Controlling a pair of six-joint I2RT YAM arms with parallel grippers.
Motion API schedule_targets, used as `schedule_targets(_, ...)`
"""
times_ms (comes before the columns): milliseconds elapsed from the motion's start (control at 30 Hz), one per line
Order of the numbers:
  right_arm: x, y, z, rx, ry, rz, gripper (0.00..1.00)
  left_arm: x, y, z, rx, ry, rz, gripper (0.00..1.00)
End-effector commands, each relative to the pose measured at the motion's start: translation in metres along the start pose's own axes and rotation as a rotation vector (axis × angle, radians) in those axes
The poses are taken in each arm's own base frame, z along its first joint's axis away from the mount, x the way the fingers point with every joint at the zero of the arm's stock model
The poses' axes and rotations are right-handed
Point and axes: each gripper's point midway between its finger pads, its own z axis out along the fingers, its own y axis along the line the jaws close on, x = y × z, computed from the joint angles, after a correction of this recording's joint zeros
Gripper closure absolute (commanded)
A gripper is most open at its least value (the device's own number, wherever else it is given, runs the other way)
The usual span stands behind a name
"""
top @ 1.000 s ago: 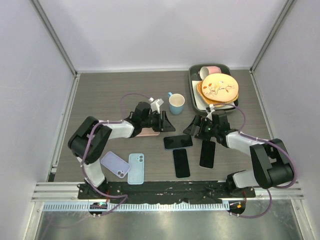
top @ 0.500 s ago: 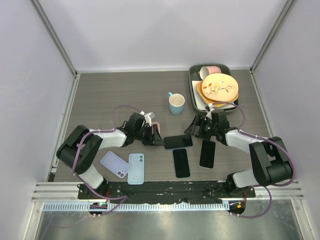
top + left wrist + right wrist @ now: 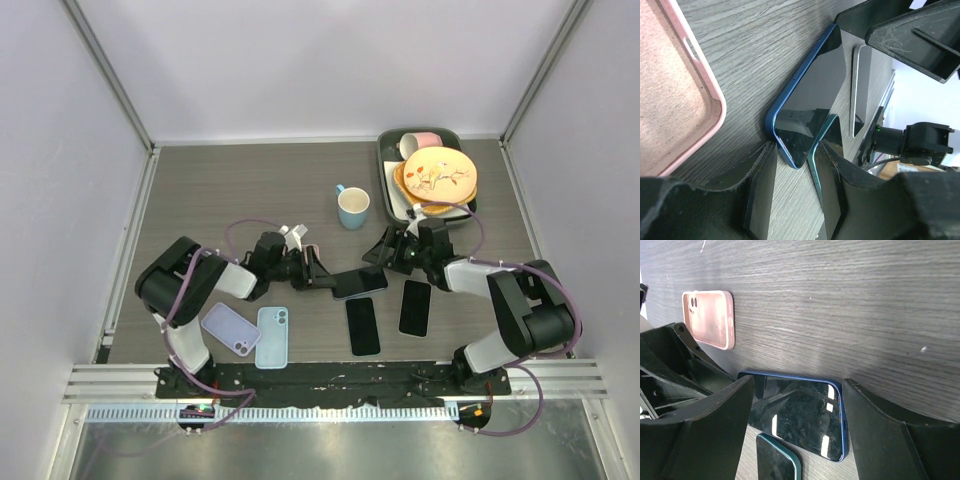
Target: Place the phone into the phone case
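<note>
While both arms lie low over the dark grey wood-grain table (image 3: pixel 230 190), the working area is closed by white walls on the left, rear and right, and a metal rail runs along the near edge by the arm bases. Most of the bare tabletop is at the rear left, between the grippers and the back wall. To the rear right stands a light-blue ceramic mug (image 3: pixel 352 207), and against the back wall there is a dark tray (image 3: pixel 384 165) with stacked plates. Toward the near side the free space is narrower. A teal-framed phone with a black screen (image 3: pixel 363 325) and another black-screen phone (image 3: pixel 415 307) lie just in front of the grippers. A lavender case (image 3: pixel 231 328) and a pale-blue case (image 3: pixel 271 336) lie side by side near the left arm base. The blue-framed phone with a black glass screen (image 3: pixel 358 283) lies flat, screen up, between the two grippers. The soft pink phone case (image 3: pixel 670 95) lies hollow side up just beside it on the left, not touching it. The left gripper (image 3: pixel 318 272) is partly spread, with one short end of the blue-framed phone between its fingers (image 3: pixel 760 185), and one finger lies against the corner. The right gripper (image 3: pixel 380 257) is spread wider and straddles the other end. Whether its fingers press the phone cannot be told.
</note>
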Motion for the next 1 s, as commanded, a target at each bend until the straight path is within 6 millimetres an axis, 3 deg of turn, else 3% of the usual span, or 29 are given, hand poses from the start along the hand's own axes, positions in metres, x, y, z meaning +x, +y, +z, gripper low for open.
schedule_targets(0,0.051,-0.009,0.000,-0.003,0.146,0.110,0.23,-0.006,-0.011,0.010,0.088,-0.057,0.030,0.57)
schedule_targets(200,0.047,0.001,0.000,-0.040,0.139,0.122,0.24,-0.022,-0.042,0.009,0.163,-0.110,0.106,0.57)
schedule_targets(433,0.042,0.008,-0.006,-0.054,0.122,0.115,0.23,-0.040,-0.049,0.009,0.165,-0.189,0.104,0.56)
schedule_targets(700,0.042,0.010,-0.011,-0.056,0.115,0.109,0.23,-0.042,-0.064,-0.006,0.243,-0.263,0.126,0.56)
schedule_targets(967,0.043,0.010,-0.013,-0.059,0.116,0.111,0.23,-0.039,-0.048,-0.010,0.162,-0.286,0.117,0.55)
